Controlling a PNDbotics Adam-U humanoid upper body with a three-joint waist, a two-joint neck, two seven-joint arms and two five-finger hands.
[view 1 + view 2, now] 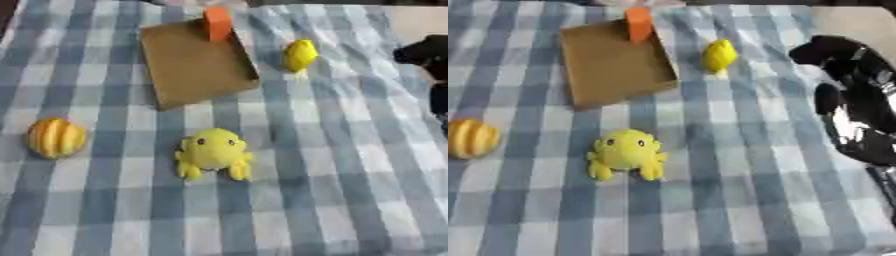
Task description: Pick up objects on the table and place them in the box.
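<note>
- Where the blue-and-white checked cloth [350,165] covers the table, a shallow brown cardboard box [197,65] lies toward the far side, turned slightly askew.
- An orange block [217,23] stands upright at the box's far edge; whether it is inside or just on the rim cannot be told.
- A yellow lemon-shaped object [299,54] sits on the cloth just beside the box's right edge.
- A yellow soft toy with 2 dark eyes [212,152] lies near the middle, apart from the box.
- A striped orange-yellow pumpkin-shaped object [56,137] rests at the left.
- The right hand [855,107], black and glossy, hangs over the cloth's right side, holding nothing; I cannot tell how its fingers are set.
- No writing or label is readable anywhere.
</note>
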